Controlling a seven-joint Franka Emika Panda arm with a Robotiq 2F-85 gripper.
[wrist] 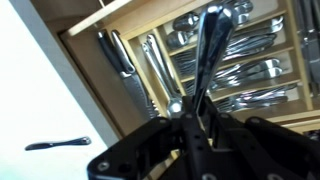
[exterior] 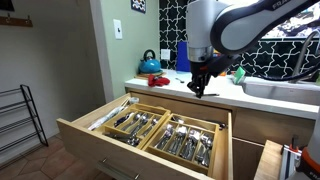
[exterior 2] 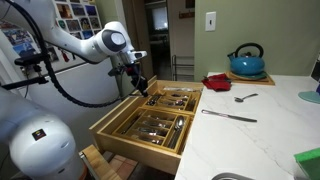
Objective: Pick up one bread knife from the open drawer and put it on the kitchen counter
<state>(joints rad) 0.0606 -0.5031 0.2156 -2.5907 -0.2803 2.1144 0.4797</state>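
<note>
The bread knife is held between the fingers of the gripper, which is closed on it near one end. In the wrist view it shows as a long shiny piece running up from the grip. In both exterior views the gripper hangs clear above the open drawer, over its back part and just off the front edge of the tabletop. Knives lie in the drawer's side compartment.

The pick looks done, so the carry is the step in hand. The next move calls for travel across the front edge, then lowering onto a bare patch. A knife and a small utensil lie near that edge. A red object and a teal kettle sit toward the back edge. The free stretch beside them seems the safer spot, with the piece laid flat before the fingers let go.
</note>
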